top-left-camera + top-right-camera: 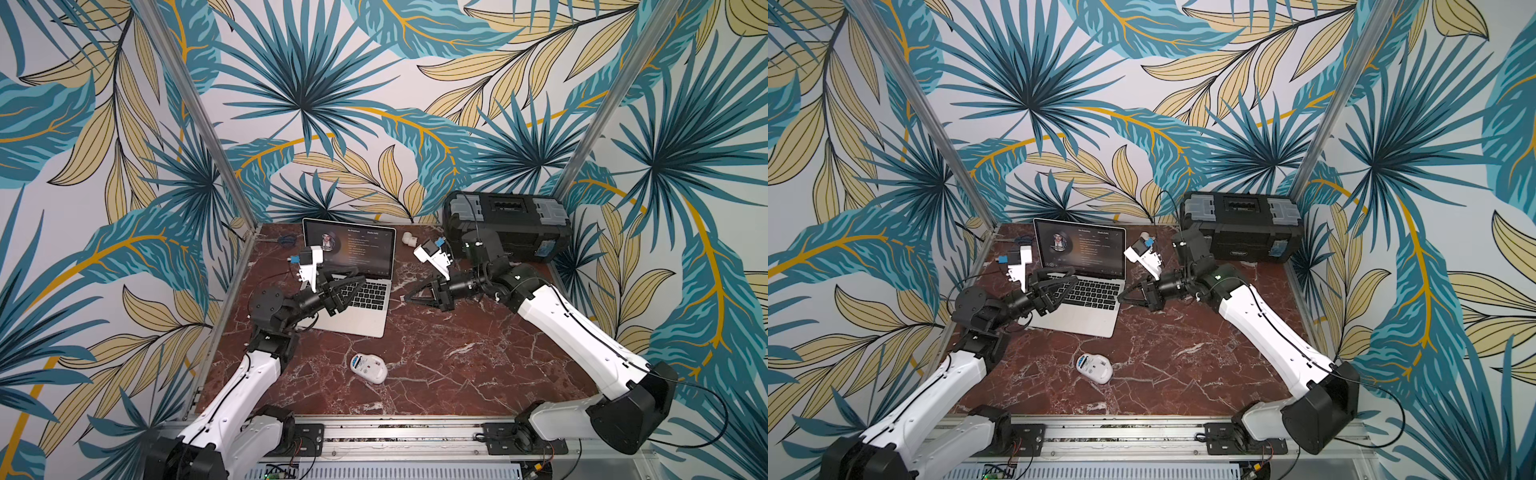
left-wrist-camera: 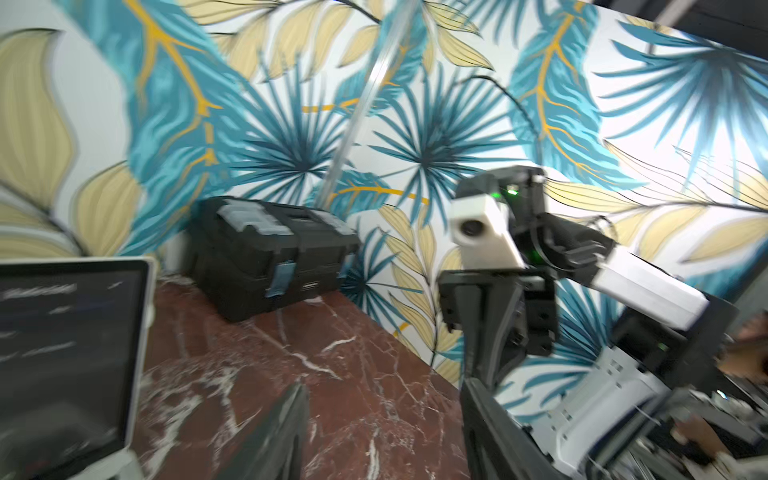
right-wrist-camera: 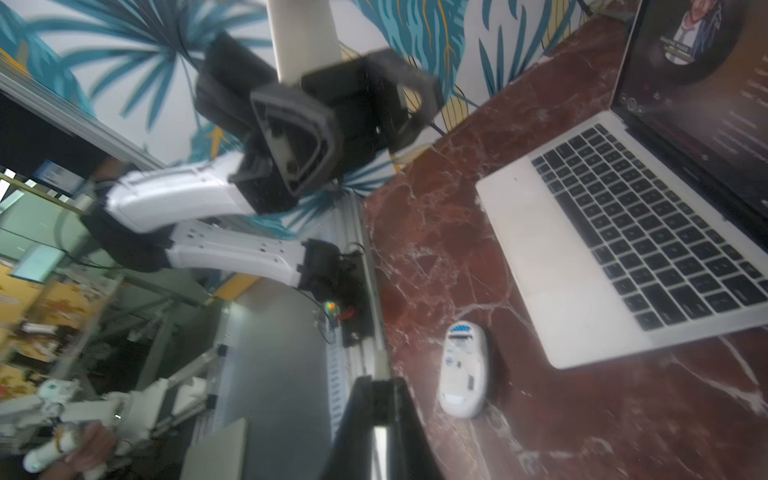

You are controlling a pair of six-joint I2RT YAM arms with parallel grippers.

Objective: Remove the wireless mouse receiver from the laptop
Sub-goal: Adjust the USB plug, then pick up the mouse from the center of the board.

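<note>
Laptop [image 1: 357,320] sits open toward the back of the table [image 1: 478,365], left of middle. Our right gripper [image 1: 407,299] is pinched shut high above the table, and we can't tell if the receiver's in there. Left gripper [image 1: 358,282] hangs open and empty over the keys. We'd pull straight sideways, level: bare marble there, toolbox [image 1: 507,226] behind, mouse [image 1: 369,368] out front.
</note>
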